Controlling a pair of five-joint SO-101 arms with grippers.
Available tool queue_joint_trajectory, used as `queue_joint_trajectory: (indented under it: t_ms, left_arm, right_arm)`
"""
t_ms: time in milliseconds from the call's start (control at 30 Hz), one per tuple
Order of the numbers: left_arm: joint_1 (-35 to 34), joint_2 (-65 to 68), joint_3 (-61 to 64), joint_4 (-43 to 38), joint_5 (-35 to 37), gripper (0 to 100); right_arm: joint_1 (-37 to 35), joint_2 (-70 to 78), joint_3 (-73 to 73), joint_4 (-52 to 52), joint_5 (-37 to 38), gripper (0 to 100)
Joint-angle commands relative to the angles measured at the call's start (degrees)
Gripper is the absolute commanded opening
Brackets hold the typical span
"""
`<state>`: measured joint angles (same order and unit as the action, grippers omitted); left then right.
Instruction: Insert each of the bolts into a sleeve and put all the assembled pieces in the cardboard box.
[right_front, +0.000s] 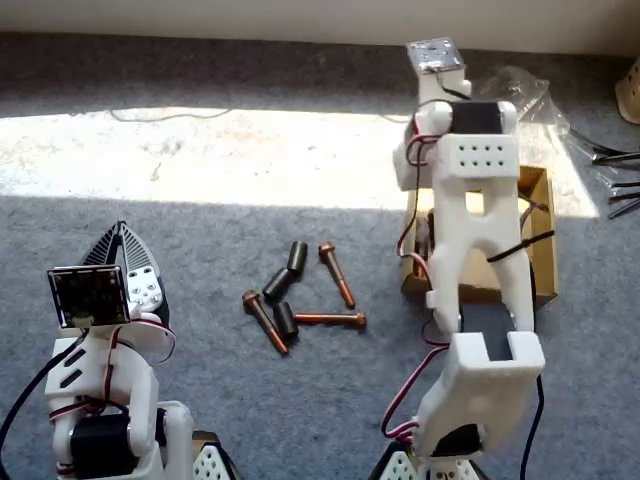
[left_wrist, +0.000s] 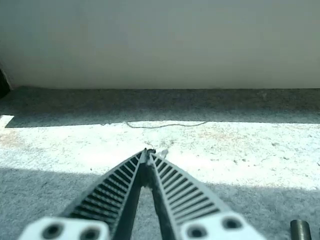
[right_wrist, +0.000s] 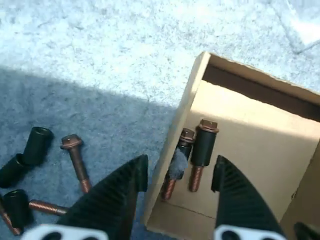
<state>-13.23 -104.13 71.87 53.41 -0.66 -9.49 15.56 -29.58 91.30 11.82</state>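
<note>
Bolts (right_front: 338, 275): three copper-coloured ones lie loose on the grey bench (right_front: 260, 420), between your two arms.
Sleeves (right_front: 297, 257): three black ones sit among those bolts, close-packed, and none has a bolt in it.
Assembled pieces (right_wrist: 205, 152): two lie side by side inside the cardboard box (right_wrist: 185, 110), close to its wall.
Right end effector (right_wrist: 181, 167): partly open and empty, it hangs over the box's wall, above the two finished pieces.
Left end effector (left_wrist: 148, 155): closed tip to tip on nothing, it sits well apart from the parts.
Progress: by my reading, three pairs remain for you to join.
Risk, box: if you lower the right arm from here, a finger could catch the wall and shove or tip the box.
Risk, cluster: the parts crowd each other, so one careless pinch may grab two or roll a sleeve away.
</note>
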Motion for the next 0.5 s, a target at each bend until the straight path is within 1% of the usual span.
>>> queue_joint_trajectory:
  t_ms: [0, 133, 400, 467]
  left_arm:
    - [-0.5, -0.7, -0.3, 0.4, -0.2, 1]
    - [-0.5, -0.7, -0.3, 0.4, -0.2, 1]
    - [-0.5, -0.7, -0.3, 0.4, -0.2, 1]
    - [-0.5, -0.7, -0.3, 0.4, -0.2, 1]
  right_arm:
    - [-5.2, -1.5, -5.1, 5.8, 0.3, 18.8]
    - [-8.6, -1.5, -5.4, 8.4, 0.3, 18.8]
    - [-9.0, -1.5, -5.1, 8.5, 0.3, 18.8]
    - [-10.1, -1.5, -5.1, 9.3, 0.4, 18.7]
